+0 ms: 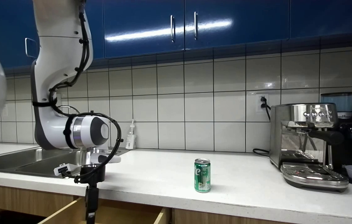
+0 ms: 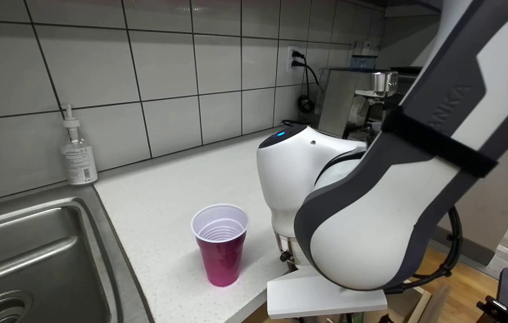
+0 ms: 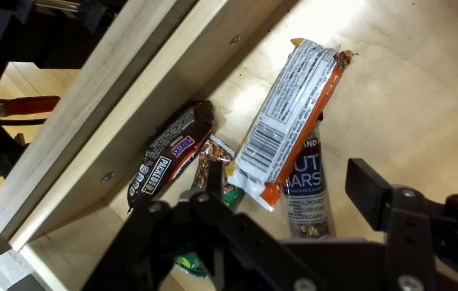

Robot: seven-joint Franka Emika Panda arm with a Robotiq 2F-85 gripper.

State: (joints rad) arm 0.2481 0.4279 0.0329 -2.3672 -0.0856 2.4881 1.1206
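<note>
Claw (image 3: 289,186) wide over open drawer (image 3: 406,101)

Orange-edged white bar (image 3: 289,117) lies inside, one end showing in the claw's gap, partly covering a nut-bar pack (image 3: 306,192); Snickers pack (image 3: 172,153) along the drawer wall (image 3: 200,72), green-ended bar (image 3: 212,152) just beside. I see green can (image 1: 202,175) and pink cup (image 2: 222,262) upright on the worktop (image 1: 241,183)

Hangs the white arm (image 1: 56,63) down the left of the frame in an exterior view, bends it at the wrist (image 1: 82,132), and points the gripper (image 3: 291,188) straight down. Holds the black fingers (image 3: 368,194) well apart across the lower half of the wrist view.
</note>
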